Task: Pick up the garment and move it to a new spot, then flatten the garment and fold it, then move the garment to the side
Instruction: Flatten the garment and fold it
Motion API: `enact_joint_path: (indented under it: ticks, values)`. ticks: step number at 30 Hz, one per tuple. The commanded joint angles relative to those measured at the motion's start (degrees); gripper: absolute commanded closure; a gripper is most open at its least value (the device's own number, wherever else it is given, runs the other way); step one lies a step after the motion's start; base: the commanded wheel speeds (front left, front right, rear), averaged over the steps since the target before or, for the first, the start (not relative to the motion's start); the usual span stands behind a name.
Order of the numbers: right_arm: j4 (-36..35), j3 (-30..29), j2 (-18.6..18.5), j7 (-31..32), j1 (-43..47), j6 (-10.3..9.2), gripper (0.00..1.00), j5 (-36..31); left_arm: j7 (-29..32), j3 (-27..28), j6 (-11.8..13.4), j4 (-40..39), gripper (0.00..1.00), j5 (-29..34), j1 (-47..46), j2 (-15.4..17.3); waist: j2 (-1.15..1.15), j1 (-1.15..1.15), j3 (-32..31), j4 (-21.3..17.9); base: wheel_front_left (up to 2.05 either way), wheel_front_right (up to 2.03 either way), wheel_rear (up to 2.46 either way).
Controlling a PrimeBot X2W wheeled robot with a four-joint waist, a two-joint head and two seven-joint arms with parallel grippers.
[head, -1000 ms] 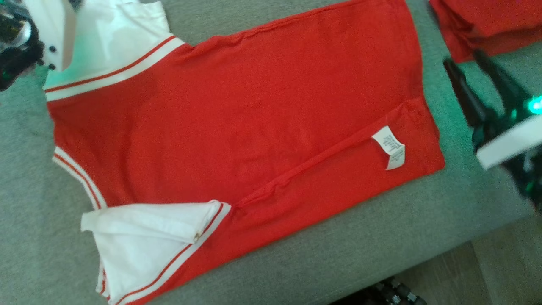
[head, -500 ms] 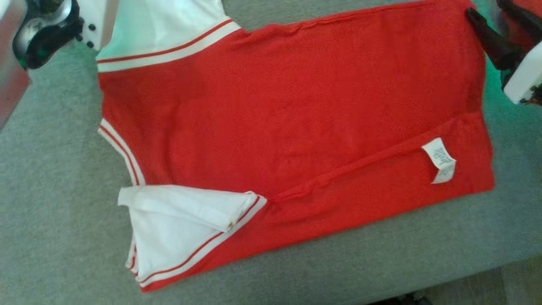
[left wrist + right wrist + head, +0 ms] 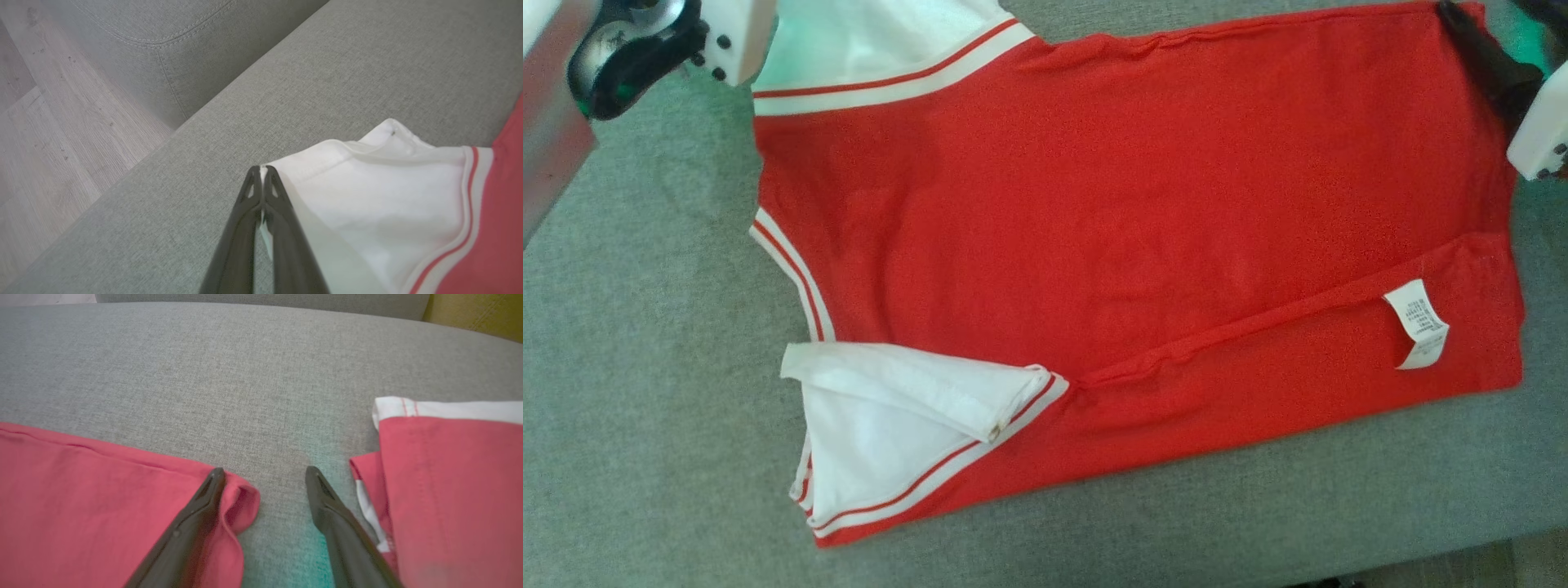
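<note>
- The garment [image 3: 1143, 204] is a red top with white sleeves. It lies spread out across the middle of the grey cushion [image 3: 645, 367], and its long near side runs along the cushion's front edge.
- A strip along that near side is already turned over, so the little white label [image 3: 1417, 327] shows. The near sleeve [image 3: 890, 433] is tucked in too.
- I think the folding step is going on, and the far side is next.
- The left gripper [image 3: 261, 171] is at the far left part of the cushion. Its two fingers are pressed tight together, with the edge of the far white sleeve [image 3: 388, 196] pinched between them.
- The right gripper [image 3: 264, 471] is at the garment's far right corner, by the hem. Its fingers are spread wide and hold nothing.
- One of these fingers lies on the red cloth, right by the curled-up corner. The other is over bare cushion.
- Another red garment [image 3: 449, 477], already folded, lies just beside that finger.
- Next, I think the right gripper needs to slide so the curled corner sits between its fingers, then pinch it.
- It should grab only this corner and not the folded garment next to it.
- Then both grippers can lift the far side together and bring it over toward the front edge.
- They should move at the same speed, or the cloth may bunch up.
</note>
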Motion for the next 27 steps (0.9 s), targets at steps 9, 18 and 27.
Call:
enact_joint_path:
  ticks: [9, 18, 27]
  values:
    - [0.04, 4.56, -2.3, 1.86, -0.45, -0.04, 1.0, 4.03, -1.8, -0.08, 0.1, -0.3, 1.0, -2.67, -4.2, 2.19, 0.0, 0.0, -0.21, 0.89, 0.0, 0.0, 0.0]
    - [-1.34, 5.6, -3.78, -2.63, -2.89, -0.04, 1.0, 6.59, -8.11, -1.21, 0.1, -0.09, 1.0, -1.98, -4.97, 2.42, 0.0, 0.0, -1.38, 1.48, 0.0, 0.0, 0.0]
    - [-2.21, 2.97, -5.41, -11.76, -5.26, -0.04, 1.0, 10.24, -22.14, -0.93, 0.1, 4.23, 1.0, 1.37, -8.47, 1.4, 0.0, 0.0, -3.48, 2.23, 0.0, 0.0, 0.0]
